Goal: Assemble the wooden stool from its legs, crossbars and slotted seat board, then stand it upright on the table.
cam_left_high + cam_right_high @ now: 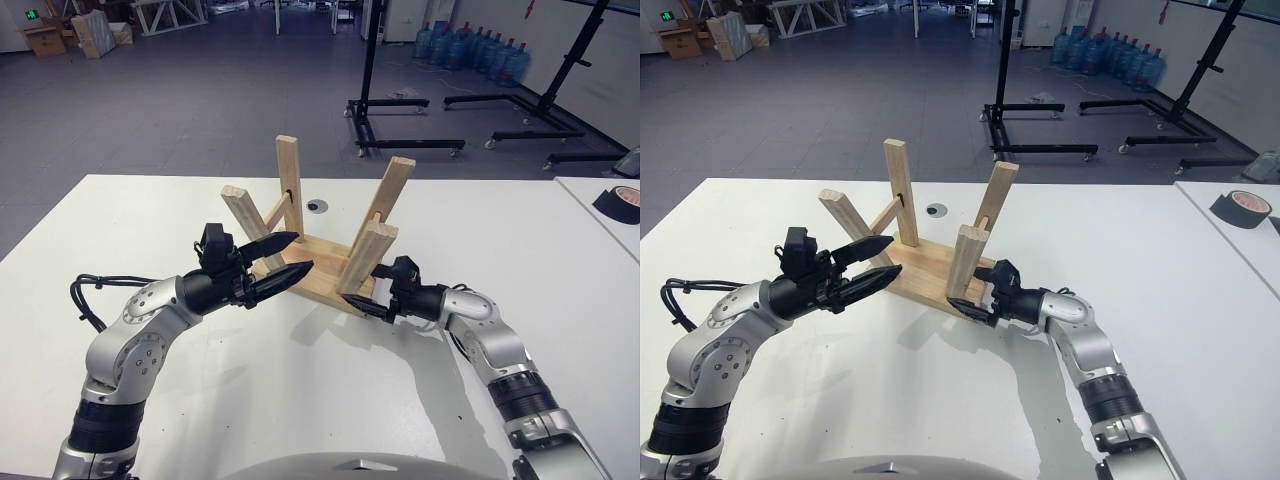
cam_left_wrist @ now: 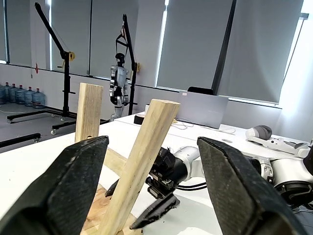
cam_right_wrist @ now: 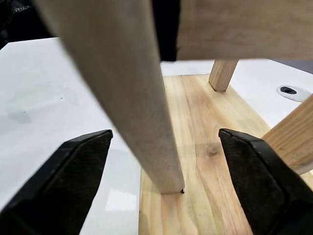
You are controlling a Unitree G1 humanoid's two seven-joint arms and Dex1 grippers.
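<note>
A white table [image 1: 520, 240] spans the scene. Near its middle a wooden stool [image 1: 322, 272] rests upside down, seat board flat on the tabletop and legs pointing up. Just beyond it, a small round disc [image 1: 317, 206] is set into the surface. At far right, a second table [image 1: 585, 192] carries a roll of tape [image 1: 617, 201].

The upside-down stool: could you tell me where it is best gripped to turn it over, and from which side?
Probably the near right leg and near left leg, low by the seat board, each from its outer side: they stand up free and splayed, while the board lies flat on the table.
</note>
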